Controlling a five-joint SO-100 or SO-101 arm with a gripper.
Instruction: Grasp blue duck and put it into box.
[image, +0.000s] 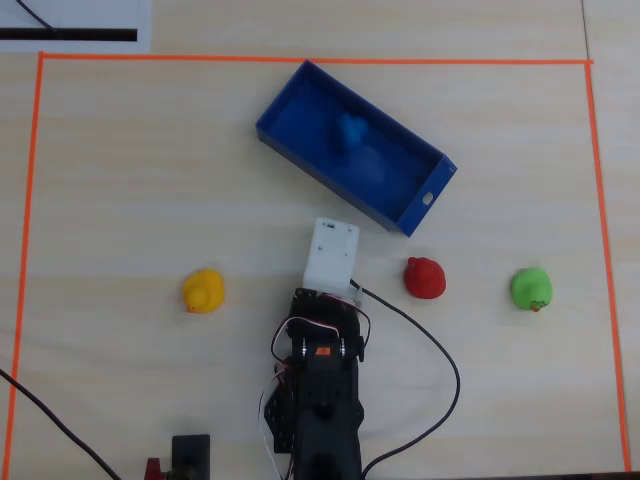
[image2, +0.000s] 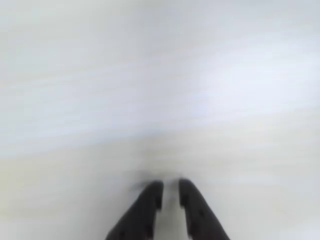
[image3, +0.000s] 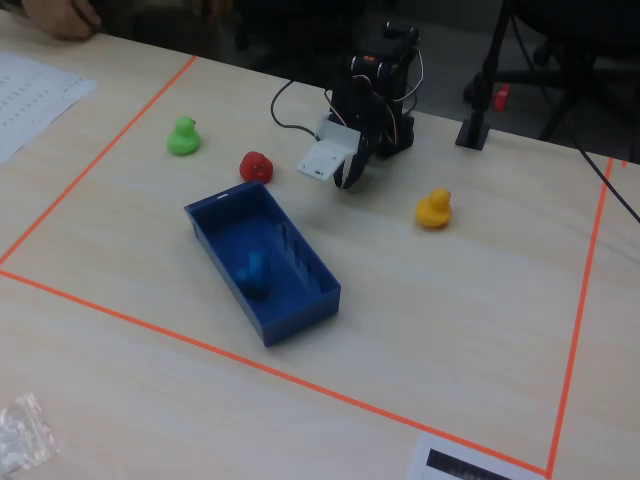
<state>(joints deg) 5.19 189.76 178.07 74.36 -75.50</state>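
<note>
The blue duck lies inside the dark-blue box, towards its left half in the overhead view; in the fixed view the duck sits near the middle of the box. My gripper is pulled back near the arm's base, well apart from the box, over bare table. Its two dark fingertips stand a narrow gap apart with nothing between them. In the overhead view the white wrist housing hides the jaws. The wrist view is blurred.
A red duck and a green duck sit right of the arm, a yellow duck left of it. Orange tape frames the work area. A black cable loops beside the arm.
</note>
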